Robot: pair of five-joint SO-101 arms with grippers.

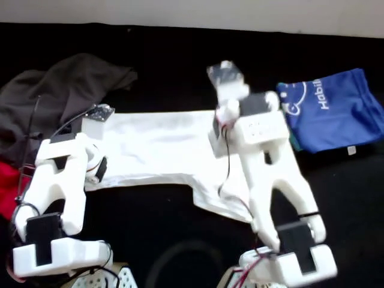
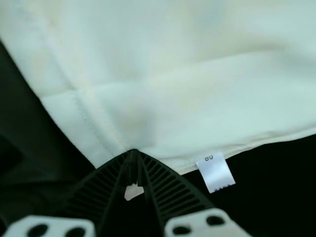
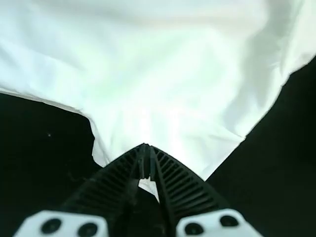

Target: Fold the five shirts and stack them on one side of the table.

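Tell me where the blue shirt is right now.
In the high view the blue shirt lies at the right side of the table, just beyond the right arm and past the right end of the spread white shirt.

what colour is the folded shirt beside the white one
Folded shirt: blue with white print, best in high view.

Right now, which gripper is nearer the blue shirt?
Right. The right gripper pinches the white shirt at the end closest to the blue shirt; the left gripper pinches the white shirt's opposite end, by the dark clothes pile.
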